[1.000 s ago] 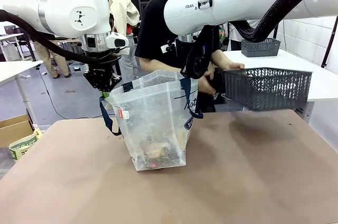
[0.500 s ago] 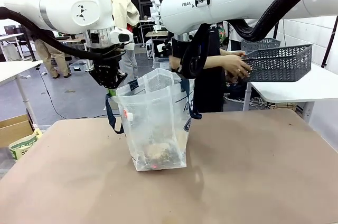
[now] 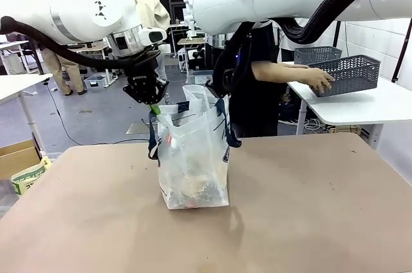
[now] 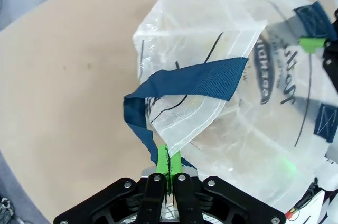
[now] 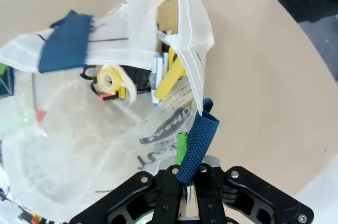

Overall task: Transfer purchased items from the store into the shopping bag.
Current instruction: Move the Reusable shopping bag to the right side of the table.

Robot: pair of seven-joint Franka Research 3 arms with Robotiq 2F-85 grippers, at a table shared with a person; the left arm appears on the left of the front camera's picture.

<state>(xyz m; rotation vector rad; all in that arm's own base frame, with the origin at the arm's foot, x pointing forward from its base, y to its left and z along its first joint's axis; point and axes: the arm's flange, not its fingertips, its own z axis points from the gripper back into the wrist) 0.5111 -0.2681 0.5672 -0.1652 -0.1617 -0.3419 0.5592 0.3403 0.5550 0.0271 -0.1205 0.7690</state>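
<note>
The shopping bag [image 3: 193, 157] stands upright on the brown table, translucent with navy straps. Purchased items [image 3: 193, 189] lie at its bottom. My left gripper [image 3: 153, 107] is shut on the bag's left rim by the navy strap [image 4: 190, 81], its green pads [image 4: 162, 156] pressed together on the plastic. My right gripper [image 5: 187, 182] is shut on the other navy strap [image 5: 196, 142]. Inside the bag [image 5: 79, 145] I see a yellow piece [image 5: 171, 73], a tape roll [image 5: 108, 81] and a tan packet [image 5: 169, 15]. The store [image 3: 353, 75] rests on a white side table, under a person's hand [image 3: 318, 80].
The white side table [image 3: 360, 102] stands at the far right beyond the brown table's edge, with a second grey basket [image 3: 315, 54] behind. A person stands behind the bag. A cardboard box [image 3: 19, 157] sits on the floor at left. Bare tabletop [image 3: 309, 208] surrounds the bag.
The person has carried the basket away from the bag and set it on the side table. My left gripper moved right, drawing the bag's mouth narrower.
</note>
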